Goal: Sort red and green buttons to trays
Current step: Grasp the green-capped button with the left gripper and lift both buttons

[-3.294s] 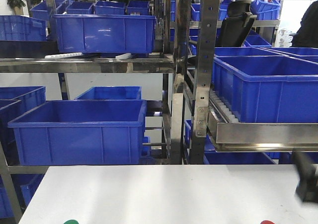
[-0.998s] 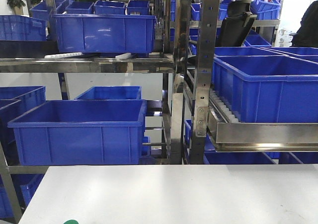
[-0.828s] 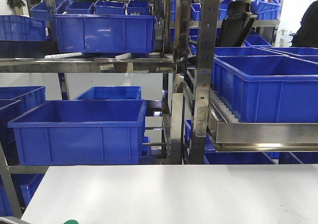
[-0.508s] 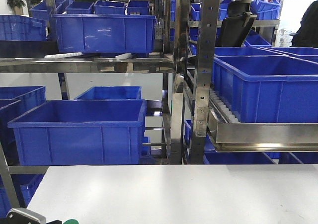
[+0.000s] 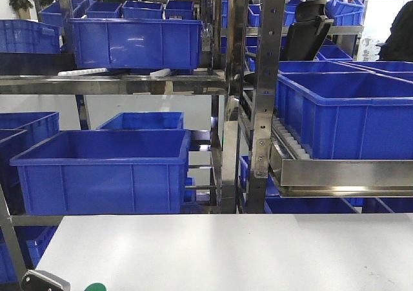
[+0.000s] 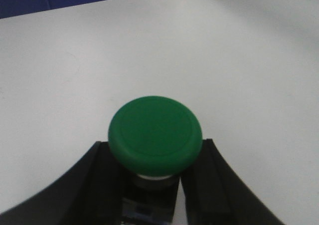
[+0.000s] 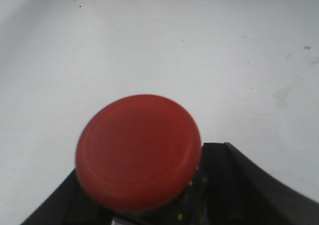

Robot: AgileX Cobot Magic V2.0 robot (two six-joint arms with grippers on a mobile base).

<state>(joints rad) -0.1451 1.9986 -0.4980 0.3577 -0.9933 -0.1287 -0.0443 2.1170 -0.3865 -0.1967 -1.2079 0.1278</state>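
Got the green button [image 6: 155,135] pinched between the left fingers [image 6: 212,185], closed on the dark base just under the domed cap, one black finger on each side. Sitting upright, cap facing the left wrist camera, with white table [image 6: 224,45] behind. Can't tell from that view whether lifted off the table or resting on it. Same story on the other side: got the red button [image 7: 138,152] held in the right fingers [image 7: 244,185], closed around the base. Slightly blurred cap there, hiding most of the base, so can't confirm contact on the cap's left side. Can't tell lifted or resting here either. Plain white table behind again, with a few small specks. From the front view, seeing only a sliver of the green cap at the bottom edge, left of centre, just beside a grey piece of the left arm [image 5: 42,281]. Beyond the table's far edge, seeing a metal rack [image 5: 264,78] loaded with blue crates [image 5: 103,175] on several levels, plus a black chair back [image 5: 308,30] at upper right.
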